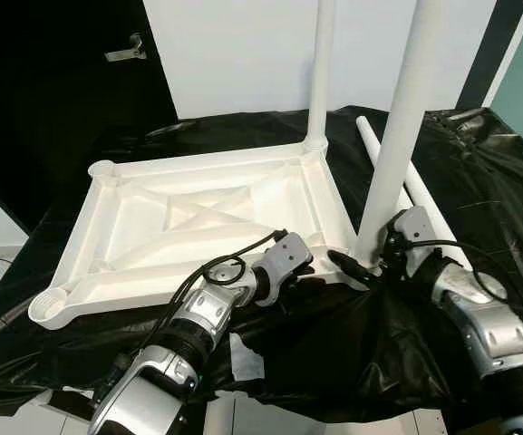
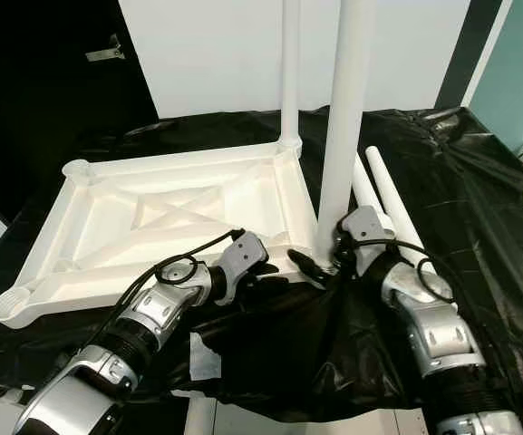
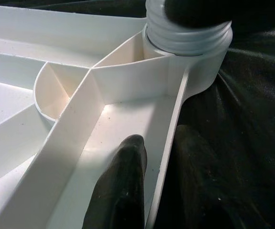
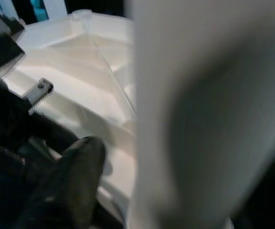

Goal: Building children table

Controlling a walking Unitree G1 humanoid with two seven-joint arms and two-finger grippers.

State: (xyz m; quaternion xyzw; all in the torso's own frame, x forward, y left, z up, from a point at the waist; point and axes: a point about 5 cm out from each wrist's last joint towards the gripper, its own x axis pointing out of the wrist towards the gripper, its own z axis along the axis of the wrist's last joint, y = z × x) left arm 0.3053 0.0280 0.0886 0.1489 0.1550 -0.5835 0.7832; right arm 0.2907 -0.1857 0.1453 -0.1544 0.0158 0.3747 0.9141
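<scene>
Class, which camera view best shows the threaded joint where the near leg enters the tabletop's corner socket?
Left wrist view: the threaded joint fills it sharply. Both eye views show the near leg small at that corner; right wrist view blurs it.

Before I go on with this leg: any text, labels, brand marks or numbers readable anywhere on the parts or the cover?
None can be read.
Upturned white tabletop: plain moulded ribs, no marking.
Standing legs and loose legs: plain white.
Black cover: no print.
Paper scrap: blank as far as it shows.
</scene>
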